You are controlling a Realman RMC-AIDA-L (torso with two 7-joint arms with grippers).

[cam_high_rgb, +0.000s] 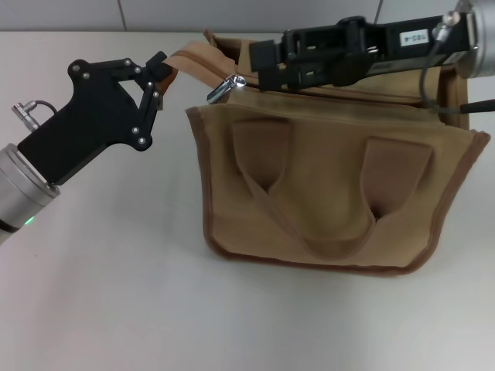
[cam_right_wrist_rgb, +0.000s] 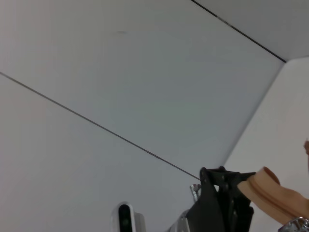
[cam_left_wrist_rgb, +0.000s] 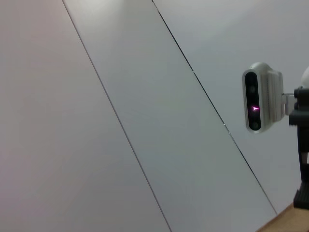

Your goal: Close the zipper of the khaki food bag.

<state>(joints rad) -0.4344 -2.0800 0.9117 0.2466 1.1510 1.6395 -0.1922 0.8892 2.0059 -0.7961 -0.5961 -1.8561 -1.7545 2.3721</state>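
The khaki food bag (cam_high_rgb: 325, 201) stands on the white table, handles folded down on its front. My left gripper (cam_high_rgb: 164, 68) is shut on the khaki fabric tab (cam_high_rgb: 189, 58) at the bag's top left end. This grip also shows in the right wrist view, black fingers (cam_right_wrist_rgb: 219, 193) on the tab (cam_right_wrist_rgb: 270, 191). My right gripper (cam_high_rgb: 257, 71) reaches in from the right, lying along the bag's top, and is open near the zipper's silver pull (cam_high_rgb: 224, 88) near the left end. Most of the zip line shows below the arm.
The white table (cam_high_rgb: 116, 294) spreads out to the left and in front of the bag. A grey tiled wall stands behind. The left wrist view shows the wall and the right arm's wrist camera (cam_left_wrist_rgb: 260, 104).
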